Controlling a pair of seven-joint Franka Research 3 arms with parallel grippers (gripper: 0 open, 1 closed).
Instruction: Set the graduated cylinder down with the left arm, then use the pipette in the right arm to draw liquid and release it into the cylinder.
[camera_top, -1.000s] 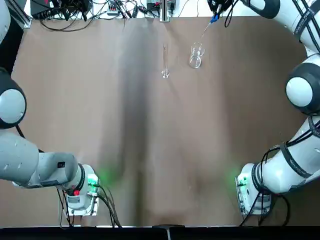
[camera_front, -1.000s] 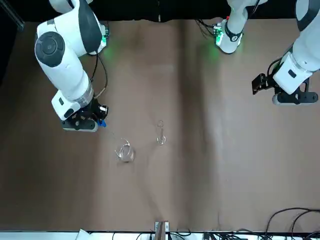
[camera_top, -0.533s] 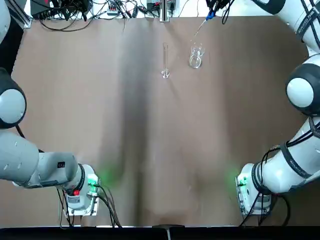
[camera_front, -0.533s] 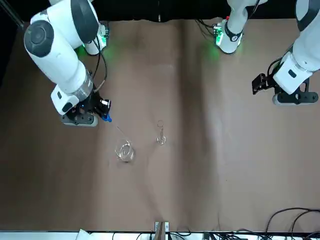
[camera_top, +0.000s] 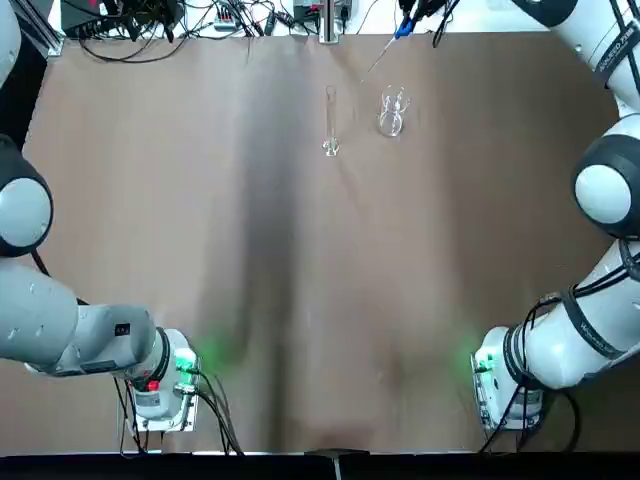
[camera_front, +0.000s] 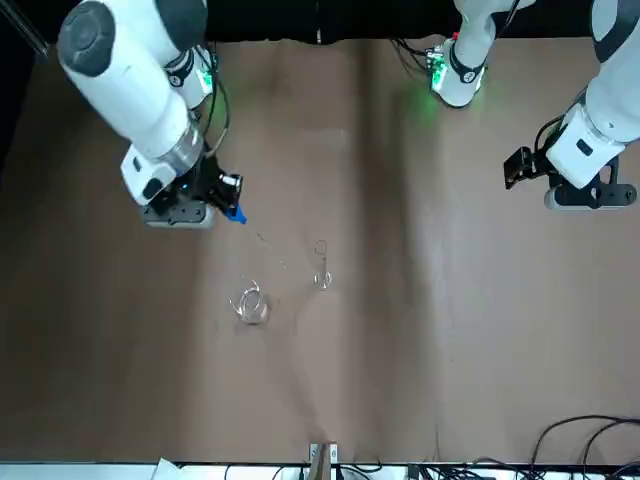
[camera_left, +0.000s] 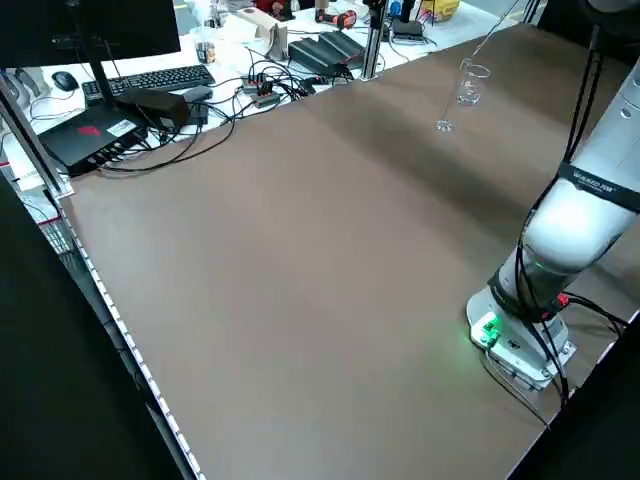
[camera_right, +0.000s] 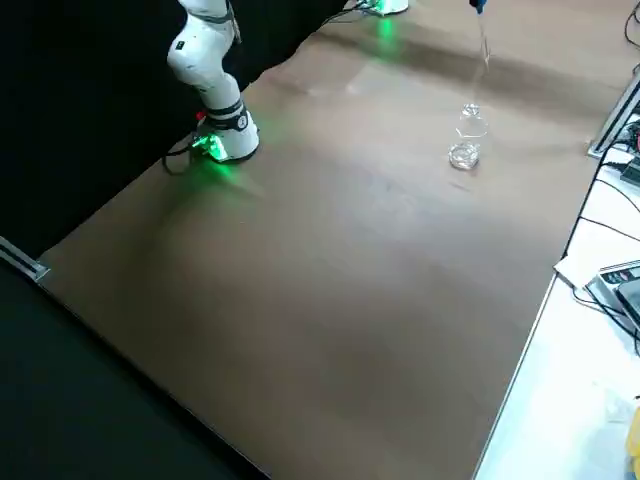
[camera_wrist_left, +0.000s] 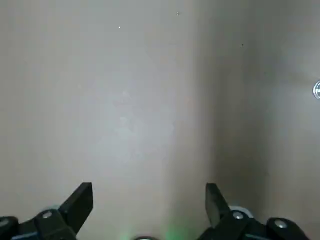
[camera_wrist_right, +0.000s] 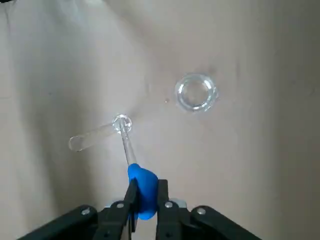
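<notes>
Top view first, operator: nearest you sat the two arm bases, and your left hand (camera_wrist_left: 148, 202) was parked back on the left side, its fingers wide apart over bare table (camera_top: 300, 300), gripping nothing. That fits the graduated cylinder (camera_top: 330, 120) already standing upright on its own at the far middle of the table, the short beaker (camera_top: 391, 110) just to its right and not touching it. The liquid in the beaker was too clear for you to make out. Farthest off, your right hand (camera_wrist_right: 145, 192) was closed on the blue bulb of the pipette (camera_wrist_right: 131, 160), raised above the table. In the right wrist view the stem's tip showed against the cylinder's round foot, not yet lined up with its mouth to release there.
</notes>
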